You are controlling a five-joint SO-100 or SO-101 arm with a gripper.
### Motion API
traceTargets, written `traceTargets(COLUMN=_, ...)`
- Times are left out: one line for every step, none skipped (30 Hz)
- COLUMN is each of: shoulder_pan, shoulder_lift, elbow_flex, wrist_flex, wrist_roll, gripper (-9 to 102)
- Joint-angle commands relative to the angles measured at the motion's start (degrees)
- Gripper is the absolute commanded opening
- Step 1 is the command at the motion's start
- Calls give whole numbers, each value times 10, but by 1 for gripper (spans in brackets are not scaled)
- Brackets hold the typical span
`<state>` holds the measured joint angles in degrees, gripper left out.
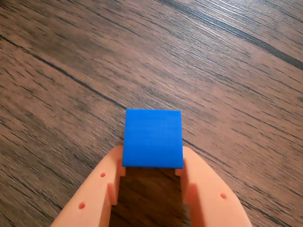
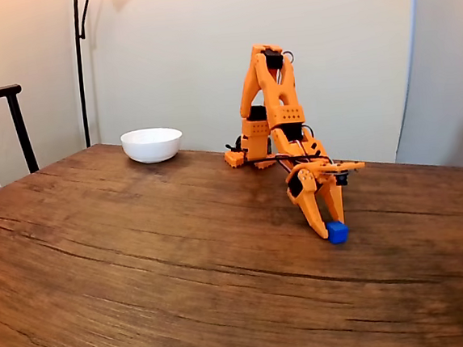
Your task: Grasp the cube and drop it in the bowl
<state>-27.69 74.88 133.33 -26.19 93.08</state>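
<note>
No readable text, labels, brands, numbers or signs in either view — checked the wrist view and the fixed view.

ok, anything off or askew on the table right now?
Nothing stands out. The blue cube sits squarely between the hand's fingers on the table, and the white bowl stands upright at the far edge.
</note>
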Motion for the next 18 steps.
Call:
traceTargets(shoulder_pan=0, shoulder_lift=3, elbow_flex=-21, wrist_flex=-8, wrist_roll=-1, gripper=9)
traceTargets(shoulder_pan=0, shoulder_lift=3, elbow_flex=-21, wrist_flex=-8, wrist_roll=-1, gripper=9)
traceTargets(shoulder_pan=1, shoulder_lift=3, elbow_flex=-21, wrist_flex=-8, wrist_roll=-1, gripper=9)
traceTargets(shoulder_pan=1, shoulder_lift=3, elbow_flex=-21, wrist_flex=-8, wrist_roll=-1, gripper=9)
traceTargets(shoulder_pan=1, shoulder_lift=3, elbow_flex=-21, wrist_flex=-8, wrist_roll=-1, gripper=9)
traceTargets(shoulder_pan=2, shoulder_lift=4, elbow_flex=-21, wrist_flex=-8, wrist_roll=-1, gripper=9)
traceTargets(shoulder_pan=3, shoulder_lift=4, elbow_flex=-21, wrist_flex=-8, wrist_roll=-1, gripper=9)
traceTargets(shoulder_pan=4, shoulder_lift=5, elbow_flex=-21, wrist_flex=-8, wrist_roll=-1, gripper=9)
traceTargets(shoulder_pan=4, shoulder_lift=8, elbow_flex=-22, wrist_flex=-8, wrist_roll=-1, gripper=9)
traceTargets(shoulder_pan=5, shoulder_lift=11, elbow_flex=-22, wrist_flex=-8, wrist_roll=-1, gripper=9)
traceTargets(shoulder_pan=5, shoulder_lift=12, elbow_flex=-22, wrist_flex=-8, wrist_roll=-1, gripper=9)
traceTargets(shoulder_pan=5, shoulder_lift=12, elbow_flex=-22, wrist_flex=-9, wrist_roll=-1, gripper=9)
traceTargets(shoulder_pan=5, shoulder_lift=13, elbow_flex=-25, wrist_flex=-9, wrist_roll=-1, gripper=9)
traceTargets(shoulder_pan=5, shoulder_lift=13, elbow_flex=-30, wrist_flex=-9, wrist_roll=-1, gripper=9)
traceTargets(shoulder_pan=5, shoulder_lift=12, elbow_flex=-35, wrist_flex=-9, wrist_roll=-1, gripper=7)
traceTargets(shoulder_pan=6, shoulder_lift=12, elbow_flex=-40, wrist_flex=-9, wrist_roll=3, gripper=6)
traceTargets(shoulder_pan=6, shoulder_lift=12, elbow_flex=-47, wrist_flex=-9, wrist_roll=4, gripper=4)
traceTargets(shoulder_pan=8, shoulder_lift=12, elbow_flex=-54, wrist_flex=-9, wrist_roll=6, gripper=4)
